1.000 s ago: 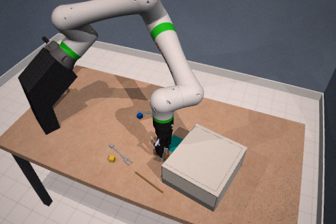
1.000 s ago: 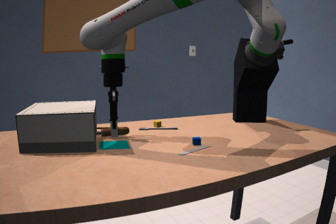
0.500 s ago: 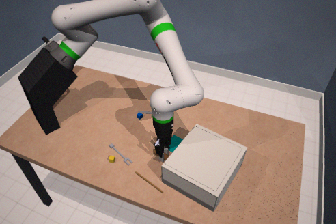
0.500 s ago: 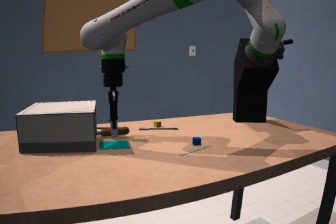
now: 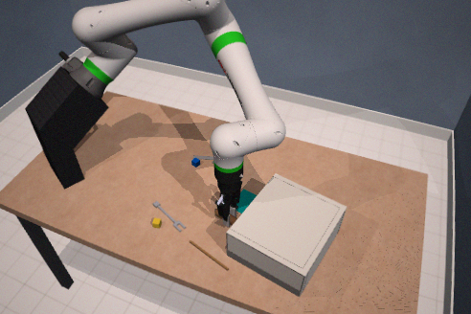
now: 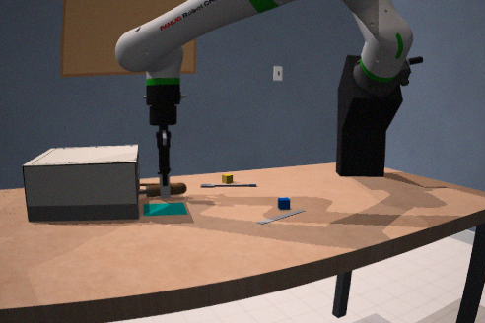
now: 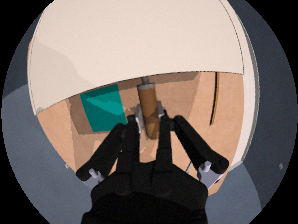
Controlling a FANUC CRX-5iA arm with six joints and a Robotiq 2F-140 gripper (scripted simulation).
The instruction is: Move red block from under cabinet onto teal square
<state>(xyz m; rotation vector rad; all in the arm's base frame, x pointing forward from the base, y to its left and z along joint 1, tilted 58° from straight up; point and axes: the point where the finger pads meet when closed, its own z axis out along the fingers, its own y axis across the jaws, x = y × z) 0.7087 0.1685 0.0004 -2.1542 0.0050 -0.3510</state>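
Tool point(image 6: 165, 189) is clamped on a brown rod point(image 6: 173, 188) lying low on the surface point(image 6: 280, 256), w/ its far end poking under the cabinet point(image 6: 83, 182). Prob. the rod serves as a rake, since the gap is too low for the arm. Red block not visible, presumably under the cabinet. Teal square point(image 6: 165, 209) sits against the cabinet's side, nr the surface's middle, so the drag-out path is short.
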